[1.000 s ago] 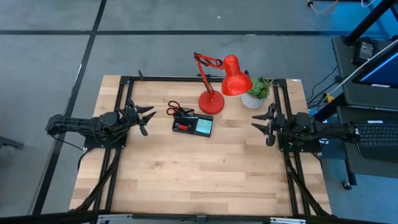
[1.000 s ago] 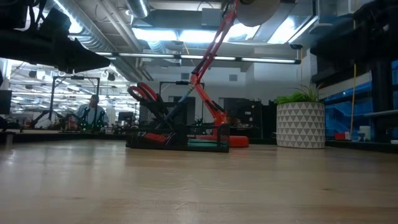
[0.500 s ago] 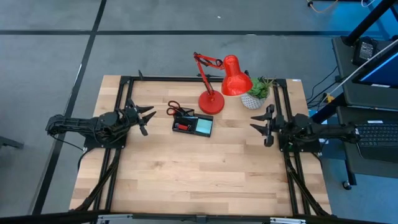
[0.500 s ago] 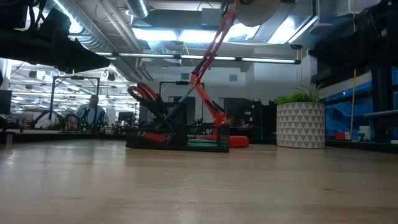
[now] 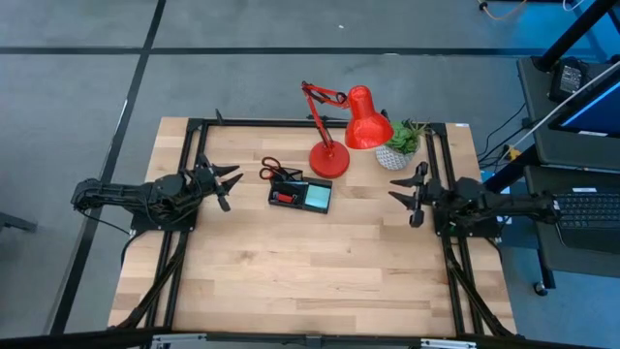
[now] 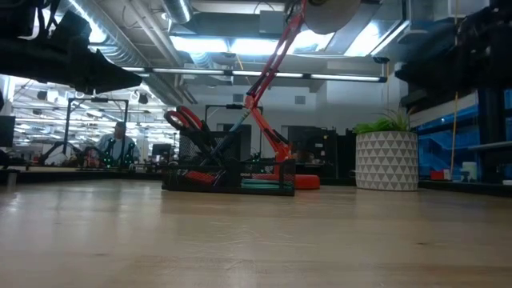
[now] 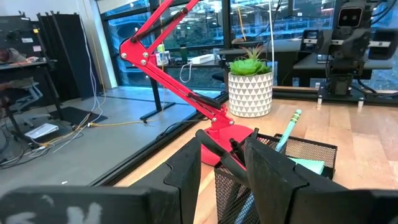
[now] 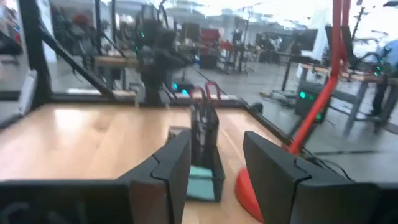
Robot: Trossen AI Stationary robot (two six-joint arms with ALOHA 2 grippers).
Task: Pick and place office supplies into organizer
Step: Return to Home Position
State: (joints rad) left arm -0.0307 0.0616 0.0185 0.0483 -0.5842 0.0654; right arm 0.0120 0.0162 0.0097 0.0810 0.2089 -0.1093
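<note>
Looking down, we find the organizer (image 5: pixel 301 196) on the tabletop (image 5: pixel 291 281), about midway between the left and right edges and nearer the far edge. The cyan pad (image 5: pixel 318 197) lies flat in its right compartment. A red block (image 5: pixel 284 198) sits in its left part. The scissors (image 5: pixel 272 167) stand tilted at its far left corner, red handles up. From the left wrist we also see a light-blue pen (image 7: pixel 287 127) leaning out of the mesh.

The lamp (image 5: pixel 329 160) has its base just beside the organizer, toward the far edge, and the plant (image 5: pixel 397 150) sits near the far right corner.

The left arm (image 5: pixel 145 199) lies over the left edge. The left jaws are released and hold nothing, and they point at the organizer from well apart. The right arm (image 5: pixel 484 206) lies over the right edge. The right jaws are likewise released and bare, and they face the organizer from well apart.
</note>
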